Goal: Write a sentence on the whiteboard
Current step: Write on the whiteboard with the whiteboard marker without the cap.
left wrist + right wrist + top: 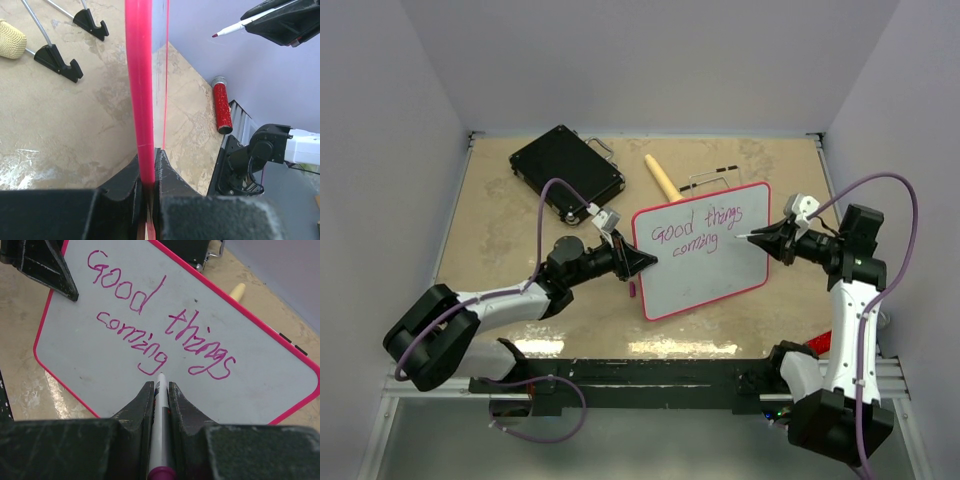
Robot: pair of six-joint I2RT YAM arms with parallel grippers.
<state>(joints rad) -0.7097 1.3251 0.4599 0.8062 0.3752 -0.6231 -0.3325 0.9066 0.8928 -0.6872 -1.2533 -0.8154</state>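
The board [705, 255] sits mid-table, turned so its right end lies farther than its left, with its written face showing from above. The left gripper [638, 262] is clenched on the pink rim at the board's left edge (the left wrist view shows the rim pinched between both fingers). The words [695, 228] run in pink-purple over two lines: "Good things" above and "coming" below. The right gripper [765, 238] reaches in from the right, clamped on a marker [745, 237]. The marker's tip points just past the last "g" of "coming", and from the left wrist view it looks clear of the surface. A black case [565, 172] lies at the far left, and a wooden handle [662, 178] lies to its right. A red glitter tube [221, 107] lies near the right arm's base.
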